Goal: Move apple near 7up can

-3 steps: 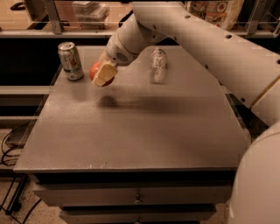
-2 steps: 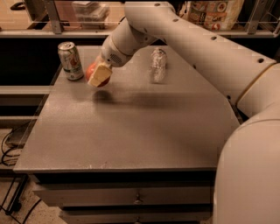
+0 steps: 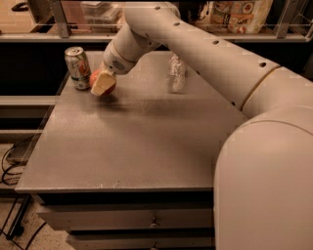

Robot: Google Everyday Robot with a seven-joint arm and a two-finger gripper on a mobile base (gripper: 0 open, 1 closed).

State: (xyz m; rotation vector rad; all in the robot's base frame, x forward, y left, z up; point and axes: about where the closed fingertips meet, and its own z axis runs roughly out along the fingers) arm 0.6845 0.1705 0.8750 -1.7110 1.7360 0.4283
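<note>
The 7up can [image 3: 78, 67] stands upright at the far left corner of the grey table [image 3: 132, 141]. It has a silver top and a white and green body. My gripper [image 3: 102, 83] is just to the right of the can, low over the table, opening around the red apple [image 3: 102, 86]. The cream fingers [image 3: 100, 86] cover most of the apple; only red patches show on either side. The apple is a short gap from the can and close above the table surface.
A clear plastic bottle [image 3: 176, 73] stands at the back middle of the table. A shelf rail with packaged goods [image 3: 234, 14] runs behind. My arm spans the right side of the view. Drawers [image 3: 151, 219] sit below the table front; cables lie on the floor at left.
My gripper has carried the apple leftward and slightly down, bringing it closer to the can. The can and bottle have not moved.
</note>
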